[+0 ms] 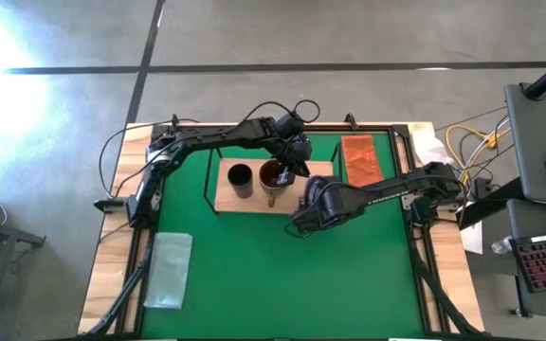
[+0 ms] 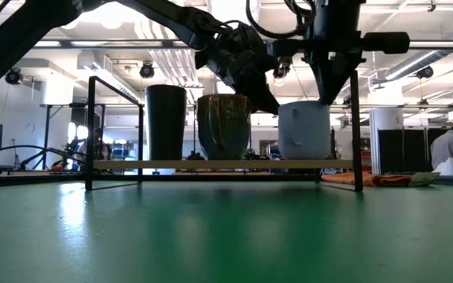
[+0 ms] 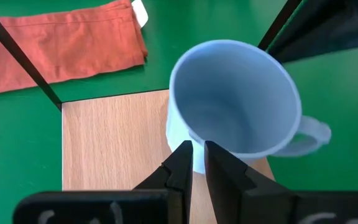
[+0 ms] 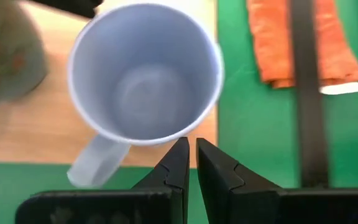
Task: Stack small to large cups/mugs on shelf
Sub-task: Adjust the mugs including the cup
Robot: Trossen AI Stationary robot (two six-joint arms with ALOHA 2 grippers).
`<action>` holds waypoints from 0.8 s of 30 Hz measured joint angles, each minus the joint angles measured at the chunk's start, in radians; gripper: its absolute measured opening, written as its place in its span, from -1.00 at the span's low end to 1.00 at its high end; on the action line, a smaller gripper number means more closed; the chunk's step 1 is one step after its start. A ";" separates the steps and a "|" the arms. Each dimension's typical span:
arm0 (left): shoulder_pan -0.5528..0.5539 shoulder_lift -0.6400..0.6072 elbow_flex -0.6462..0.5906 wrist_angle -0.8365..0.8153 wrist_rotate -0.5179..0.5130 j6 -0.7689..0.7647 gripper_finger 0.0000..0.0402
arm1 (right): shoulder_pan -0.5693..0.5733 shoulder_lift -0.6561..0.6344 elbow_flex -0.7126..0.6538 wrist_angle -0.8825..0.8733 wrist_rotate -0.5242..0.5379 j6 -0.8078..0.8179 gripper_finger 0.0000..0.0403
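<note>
Pale blue-grey mug (image 4: 145, 74) is standing upright at the shelf's (image 3: 114, 143) end nearest the orange cloth (image 3: 61, 43); both grippers are hovering just above its rim; left gripper (image 3: 195, 163) and right gripper (image 4: 186, 162) fingers are narrowed, prob. holding nothing; right arm is nearer the handle.

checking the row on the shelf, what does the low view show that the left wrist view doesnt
Only the low view shows all three vessels in a row on the shelf: the black cup, the brown-gold mug and the pale blue-grey mug, all upright, with room behind.

Only the left wrist view shows the blue-grey mug's empty inside, its handle, and the left hand, fingers nearly together, just short of the mug's rim.

Both show the blue-grey mug, the orange-brown cloth and the wooden shelf board.
</note>
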 joint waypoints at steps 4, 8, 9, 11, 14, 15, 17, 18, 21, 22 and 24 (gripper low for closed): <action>-0.001 0.000 0.000 -0.008 0.000 -0.001 -0.87 | 0.000 0.000 0.000 -0.066 0.012 0.036 -0.89; -0.002 0.000 0.000 -0.011 0.000 -0.001 -0.87 | -0.003 0.000 0.000 -0.066 0.030 0.029 -0.89; -0.002 0.000 0.000 -0.011 0.000 -0.001 -0.87 | -0.004 0.000 0.000 -0.066 0.032 0.028 -0.89; -0.002 0.000 0.001 -0.011 0.000 0.000 -0.87 | -0.005 0.000 0.000 -0.067 0.032 0.028 -0.89; -0.002 -0.001 0.001 -0.013 0.000 0.000 -0.87 | -0.005 0.000 0.000 -0.070 0.033 0.022 -0.89; -0.002 -0.003 0.001 -0.015 -0.001 0.000 -0.87 | -0.005 0.000 0.000 -0.070 0.034 0.015 -0.89; -0.003 -0.006 0.001 -0.017 -0.002 0.000 -0.87 | -0.005 0.000 0.000 -0.072 0.046 0.009 -0.89; -0.003 -0.009 0.001 -0.017 -0.002 0.000 -0.87 | -0.005 0.000 0.000 -0.072 0.055 0.010 -0.89; -0.004 -0.026 0.001 -0.015 -0.012 0.005 -0.87 | -0.006 -0.003 0.000 -0.071 0.058 0.013 -0.89; -0.004 -0.033 0.001 -0.014 -0.019 0.009 -0.87 | -0.006 -0.003 0.001 -0.071 0.050 0.012 -0.89; -0.004 -0.039 0.001 -0.015 -0.048 0.025 -0.87 | -0.006 -0.004 0.010 -0.070 0.005 0.003 -0.89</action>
